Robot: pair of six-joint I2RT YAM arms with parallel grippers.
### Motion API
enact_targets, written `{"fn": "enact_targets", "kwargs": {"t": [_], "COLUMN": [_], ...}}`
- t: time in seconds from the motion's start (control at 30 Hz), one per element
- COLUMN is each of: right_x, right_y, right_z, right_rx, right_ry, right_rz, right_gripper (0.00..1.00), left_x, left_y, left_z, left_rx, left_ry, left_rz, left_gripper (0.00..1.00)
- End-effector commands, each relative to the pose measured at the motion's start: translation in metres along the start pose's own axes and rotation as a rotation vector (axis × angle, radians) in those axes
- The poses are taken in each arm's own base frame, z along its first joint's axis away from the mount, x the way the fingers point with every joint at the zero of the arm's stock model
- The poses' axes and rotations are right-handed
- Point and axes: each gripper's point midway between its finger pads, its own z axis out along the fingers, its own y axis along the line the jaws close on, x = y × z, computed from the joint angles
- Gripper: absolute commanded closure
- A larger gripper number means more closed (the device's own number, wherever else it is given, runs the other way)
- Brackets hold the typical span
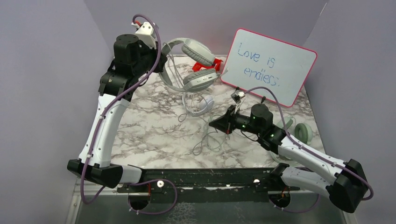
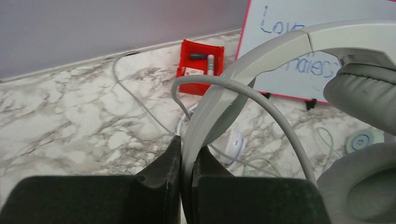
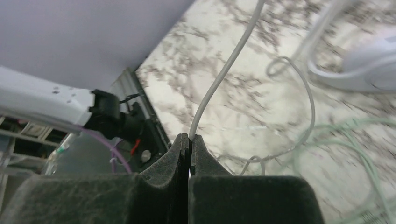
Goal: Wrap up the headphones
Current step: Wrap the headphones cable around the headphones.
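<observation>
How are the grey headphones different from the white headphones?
The grey headphones are held up in the air, pinched at the headband by the left gripper; the white headphones lie on the table. The grey ones have grey cushions; the white ones look white. Both have thin cables.

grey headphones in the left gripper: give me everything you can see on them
The grey headphones are over-ear: a pale, matte, plastic-looking headband and two round padded cups. They hang lifted above the marble table, in front of the whiteboard, with the left gripper shut on the headband's edge. A grey cable arcs across the band.
</observation>
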Motion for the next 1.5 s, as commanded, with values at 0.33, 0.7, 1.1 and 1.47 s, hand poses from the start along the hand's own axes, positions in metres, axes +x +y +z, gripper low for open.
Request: {"fn": "enact_targets", "kwargs": {"t": [0.33,0.7,1.1,1.47], "right_x": [0.002,-0.055,-0.108,-0.086], "right_y": [-0.06,-0.047,-0.042,-0.019], "right_z": [-0.008,0.027,0.122,0.177], "right_rx": [0.085,-0.104,-0.456,-0.561], "right_ry": [0.07,-0.017,-0.138,-0.18], "right_rz": [-0.077,-0.263,-0.358,-0.296], "right_gripper": [0.94,0.08,0.02,0.05], "left_x": [-0.012,0.026,0.023,0.02], "left_y": [-0.09,-0.109,-0.121,-0.123], "left_z": [-0.056,-0.077,-0.089,-0.095], "left_rx": [0.511,0.668,0.74,0.749], "left_ry": [-0.025,0.065,0.089,0.078], "left_rz": [0.027,0.027,-0.009,-0.004], "left_gripper": [1.0,1.0,1.0,1.0]}}
